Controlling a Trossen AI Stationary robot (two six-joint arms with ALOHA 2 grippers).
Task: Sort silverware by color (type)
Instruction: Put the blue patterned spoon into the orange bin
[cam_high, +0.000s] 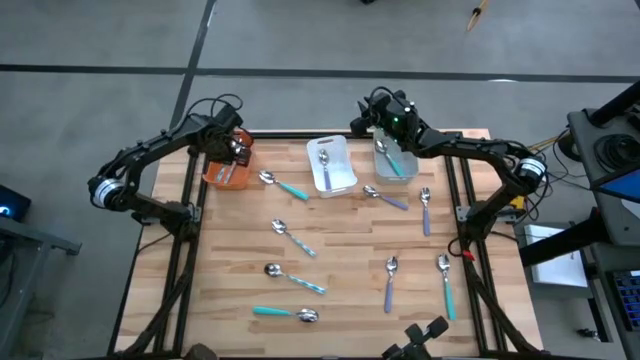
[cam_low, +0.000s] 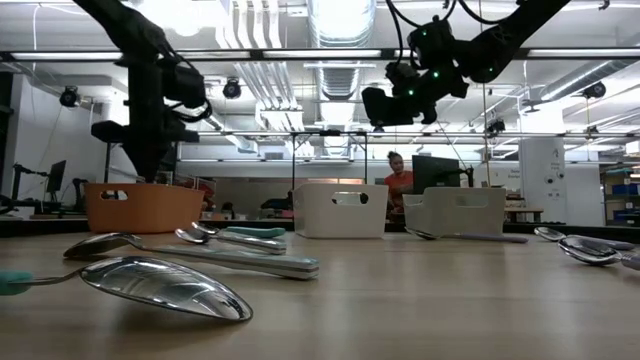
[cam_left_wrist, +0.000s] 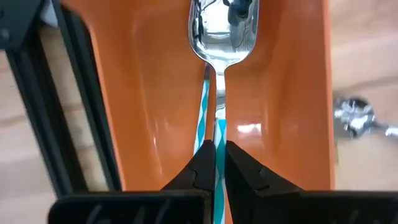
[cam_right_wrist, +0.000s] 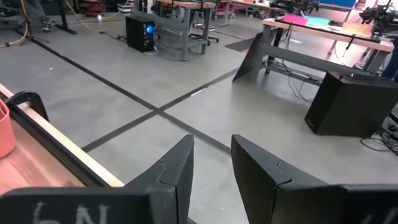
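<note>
In the left wrist view my left gripper is shut on a teal-striped spoon inside the orange bin. The high view puts that gripper over the orange bin at the table's far left. My right gripper stands open and level with nothing between its fingers. It is high above the table's far edge, beside the grey bin, which holds a teal-handled piece. A spoon lies in the white bin. My left gripper pinches the spoon's striped handle between its two fingers, which come from above and point steeply down. The spoon lies roughly level, its bowl reaching out inside the bin. Whether the bowl touches the bin's floor, I cannot tell.
Several spoons lie loose on the wooden table. Among them are a teal spoon, two striped spoons, purple pieces and another teal spoon. A person shows beyond the table.
</note>
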